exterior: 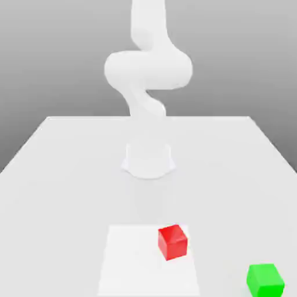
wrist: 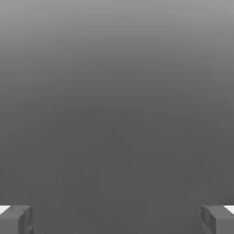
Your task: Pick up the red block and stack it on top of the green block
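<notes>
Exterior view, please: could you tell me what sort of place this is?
Most likely a bare simulated test bench: a plain white table, a featureless grey backdrop, and just a red block and a green block before the arm's base.

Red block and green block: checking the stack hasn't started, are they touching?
Apart. The exterior view shows bare table between the red block and the green block.

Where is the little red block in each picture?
Exterior view: the red block sits on the pale square of the table, low in the picture, a little toward the exterior view's right. The green block is further that way.
Hand view: I see the open gripper against plain grey.
Shared landmark: probably the grey backdrop.
</notes>
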Controlling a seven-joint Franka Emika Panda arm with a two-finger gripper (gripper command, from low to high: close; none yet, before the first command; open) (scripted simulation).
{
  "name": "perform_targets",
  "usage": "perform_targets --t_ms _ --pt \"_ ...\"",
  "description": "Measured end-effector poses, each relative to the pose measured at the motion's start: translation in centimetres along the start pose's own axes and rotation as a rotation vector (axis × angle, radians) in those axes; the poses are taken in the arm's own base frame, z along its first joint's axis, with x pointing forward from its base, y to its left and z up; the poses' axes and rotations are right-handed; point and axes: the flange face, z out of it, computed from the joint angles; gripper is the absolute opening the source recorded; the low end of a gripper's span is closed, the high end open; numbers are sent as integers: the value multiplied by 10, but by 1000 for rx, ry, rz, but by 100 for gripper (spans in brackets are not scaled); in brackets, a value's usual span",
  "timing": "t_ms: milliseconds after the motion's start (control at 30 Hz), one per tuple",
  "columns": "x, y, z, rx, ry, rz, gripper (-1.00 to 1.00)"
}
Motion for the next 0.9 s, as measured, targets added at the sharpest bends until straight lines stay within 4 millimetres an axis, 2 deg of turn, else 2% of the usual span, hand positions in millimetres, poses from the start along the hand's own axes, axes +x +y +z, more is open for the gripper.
perform_targets --t_ms 100,200,300,400,533,633,833,867,900 --pt "-21 9 80 -72 -93 -51 0" --pt "-50 24 148 -137 -181 -99 0" --pt "-85 47 207 -199 -269 -147 0" --pt "-125 75 258 -260 -357 -195 0" --pt "-184 121 310 -339 -476 -259 0" --pt "-230 158 338 -394 -565 -309 0" --pt "-267 193 383 -411 -591 -320 0" --pt "-271 198 390 -411 -591 -320 -100" --pt "-271 198 390 -411 -591 -320 -100"
